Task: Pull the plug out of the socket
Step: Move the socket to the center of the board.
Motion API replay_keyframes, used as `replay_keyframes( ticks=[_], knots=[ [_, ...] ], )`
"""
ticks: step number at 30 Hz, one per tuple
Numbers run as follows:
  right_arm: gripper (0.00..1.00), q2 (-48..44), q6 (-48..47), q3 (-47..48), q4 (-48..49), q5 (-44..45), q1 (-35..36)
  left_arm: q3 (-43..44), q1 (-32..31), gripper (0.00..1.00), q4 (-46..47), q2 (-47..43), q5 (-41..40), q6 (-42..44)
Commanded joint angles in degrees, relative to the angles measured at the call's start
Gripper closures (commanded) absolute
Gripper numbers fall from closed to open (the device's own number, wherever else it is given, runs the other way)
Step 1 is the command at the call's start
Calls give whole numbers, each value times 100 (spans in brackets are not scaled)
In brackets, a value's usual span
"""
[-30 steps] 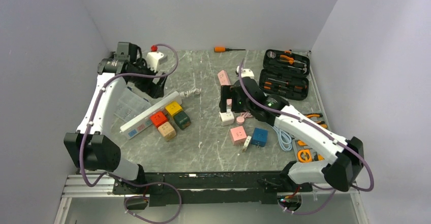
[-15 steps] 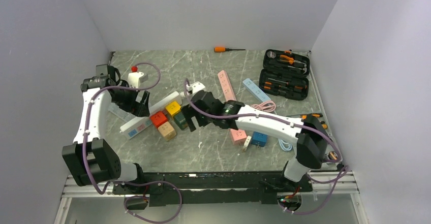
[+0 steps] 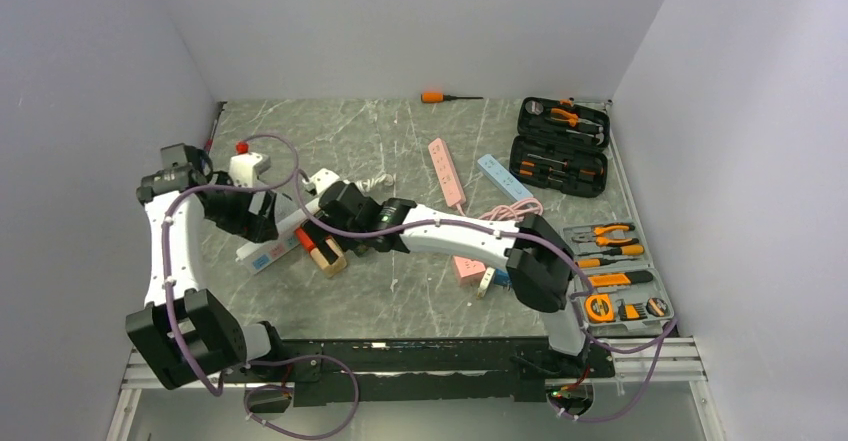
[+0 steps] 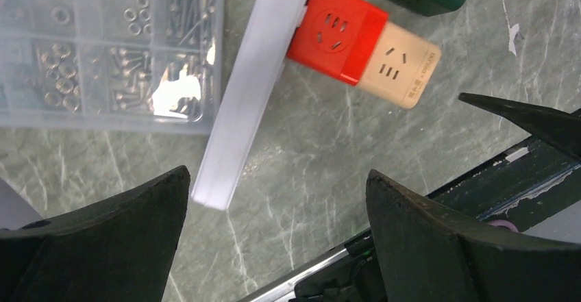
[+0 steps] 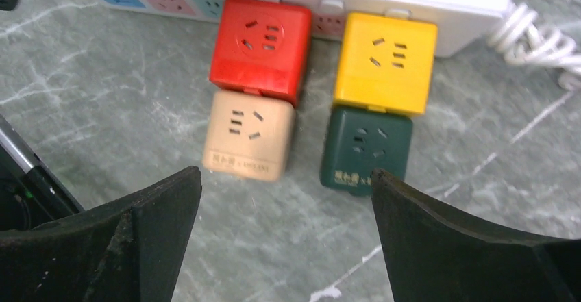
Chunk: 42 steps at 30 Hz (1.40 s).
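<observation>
Jaws of right end effector (image 5: 282,176) gape above beige cube (image 5: 248,137).

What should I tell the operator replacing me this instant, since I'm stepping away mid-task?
Left gripper: open, empty, over one end of the long white plastic power strip.
Right gripper: open, empty, above the cube plugs.
The red cube plug and yellow cube plug sit against the strip's side; the beige cube butts the red one, the dark green cube the yellow.
Done: both arms in place; nothing gripped or pulled.
Left: probably steady the strip, grip a cube, pull it off.
</observation>
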Motion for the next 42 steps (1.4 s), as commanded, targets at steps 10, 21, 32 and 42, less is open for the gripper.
replay_keyframes(
  ticks=[10, 21, 32, 42],
  knots=[
    [4, 1126, -449, 1333, 664, -627, 28, 516, 1496, 1, -772, 493, 790, 992],
    [4, 2100, -463, 2368, 376, -924, 29, 237, 1684, 0, -431, 475, 607, 961],
    [11, 2346, -462, 2098, 192, -624, 29, 287, 1719, 1, -530, 400, 799, 1042],
    [11, 1996, -463, 1702, 342, 373, 30, 376, 1716, 1, -631, 293, 1000, 1069]
  ],
)
